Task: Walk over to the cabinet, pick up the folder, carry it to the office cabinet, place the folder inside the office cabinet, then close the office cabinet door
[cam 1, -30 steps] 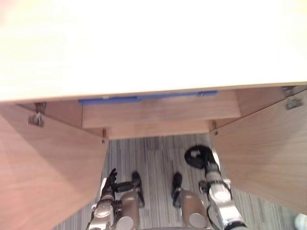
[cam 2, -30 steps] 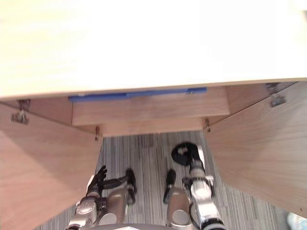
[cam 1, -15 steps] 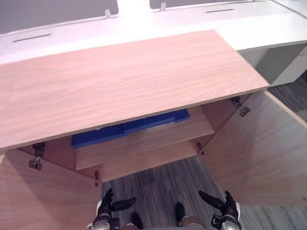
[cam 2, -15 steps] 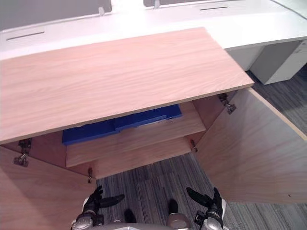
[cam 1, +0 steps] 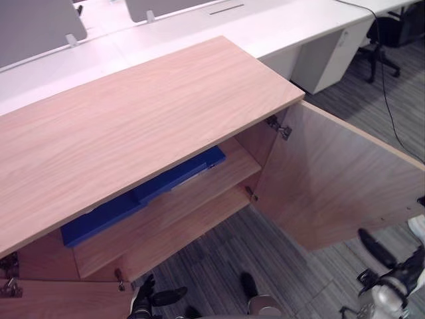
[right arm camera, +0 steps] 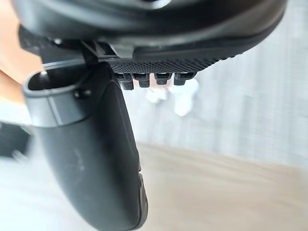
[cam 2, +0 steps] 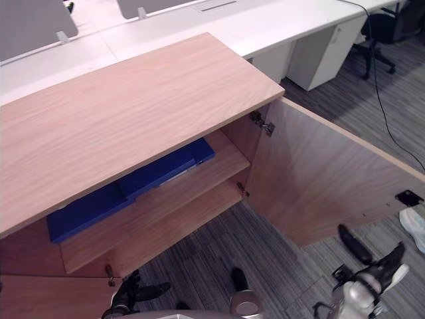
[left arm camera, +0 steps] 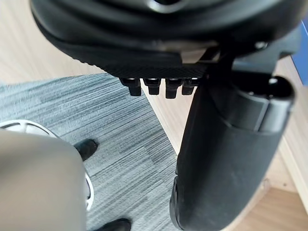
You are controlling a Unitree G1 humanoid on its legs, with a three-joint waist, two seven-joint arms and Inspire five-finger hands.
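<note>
Blue folder part-hidden under cabinet top

Brightly and evenly lit from overhead; glaring almost white on the desks; softly sheened across the cabinet top; dim beneath it, shading the shelf and blue folder; washed pale behind the right hand

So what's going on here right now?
The robot faces the cabinet, whose right door stands wide open. The blue folder lies on the upper shelf inside. The left hand hangs low in front and the right hand moves out to the right near the open door's edge, both open and empty. The door is not yet closed.
</note>
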